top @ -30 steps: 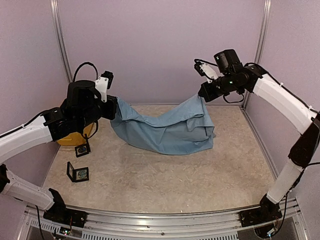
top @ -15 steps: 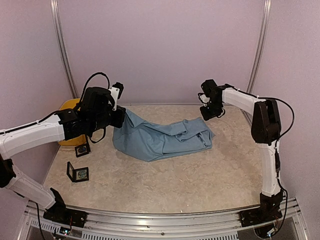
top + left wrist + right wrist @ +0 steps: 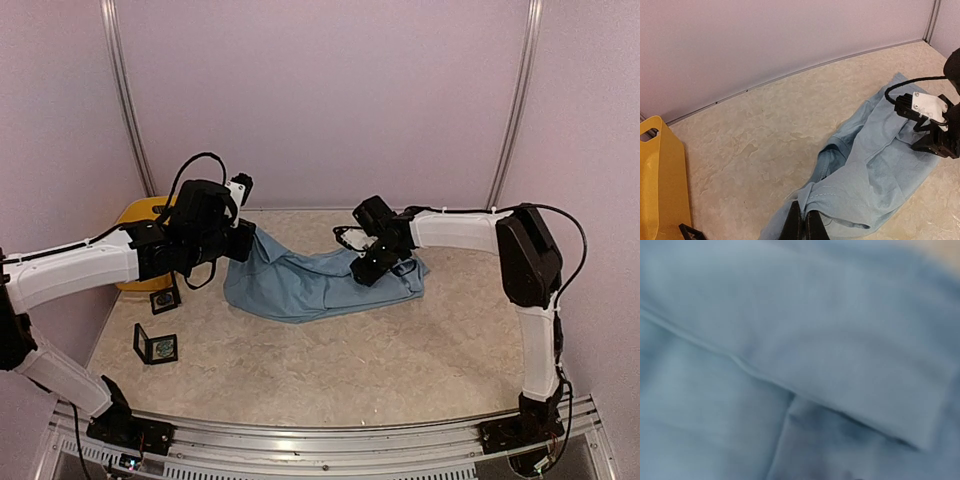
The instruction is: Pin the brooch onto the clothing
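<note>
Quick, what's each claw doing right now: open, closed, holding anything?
Left claw: closed, pinching the edge of the blue shirt.
Right claw: low over the shirt; open or closed cannot be told.

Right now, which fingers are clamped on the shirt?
The left fingers, shut on the shirt's edge; the right fingers over it show no clear grip.
</note>
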`<state>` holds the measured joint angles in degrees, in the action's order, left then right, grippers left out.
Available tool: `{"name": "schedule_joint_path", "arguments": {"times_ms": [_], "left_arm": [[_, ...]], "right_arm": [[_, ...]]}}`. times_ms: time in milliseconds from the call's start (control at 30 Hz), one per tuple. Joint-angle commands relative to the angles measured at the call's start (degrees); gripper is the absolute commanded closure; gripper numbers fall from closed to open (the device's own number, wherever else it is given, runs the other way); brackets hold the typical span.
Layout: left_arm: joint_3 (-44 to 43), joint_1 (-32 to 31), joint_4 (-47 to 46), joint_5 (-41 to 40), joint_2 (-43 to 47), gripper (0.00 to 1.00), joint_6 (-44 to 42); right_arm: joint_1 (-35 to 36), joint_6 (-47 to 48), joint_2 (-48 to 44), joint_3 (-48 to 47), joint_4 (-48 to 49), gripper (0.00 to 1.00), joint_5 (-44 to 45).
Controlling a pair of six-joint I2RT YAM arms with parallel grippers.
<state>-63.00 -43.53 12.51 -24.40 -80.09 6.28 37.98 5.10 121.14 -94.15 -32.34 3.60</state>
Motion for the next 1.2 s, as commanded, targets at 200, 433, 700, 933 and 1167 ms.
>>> {"name": "schedule_joint_path", "arguments": {"times_ms": [200,433,700,933,1167], "left_arm": [[-0.4,0.3,-0.6,0.4,0.1,1.0,0.4],[-0.2,0.3,-0.3,0.3,0.1,1.0,0.2],[0.4,1.1,1.7,-2.5,2.6,1.0,0.3],[-2.4,-0.4,11.7,-4.3,9.2,1.0,-1.8],[-16.2,-18.0,14.7,-1.5,20.5,1.0,-12.7]], "right_arm": [[0.1,1.6,6.1,-3.2,-1.4,0.62,1.8],[0.2,2.2,6.0,-4.0,-0.7,0.82,3.3],[-1.0,-1.6,-2.7,-2.5,-6.4,1.0,13.4],[-8.1,-12.4,-29.8,7.5,-22.4,1.0,22.3],[-7.8,-7.1,-53.9,-4.6,-22.7,1.0,8.2]]}}
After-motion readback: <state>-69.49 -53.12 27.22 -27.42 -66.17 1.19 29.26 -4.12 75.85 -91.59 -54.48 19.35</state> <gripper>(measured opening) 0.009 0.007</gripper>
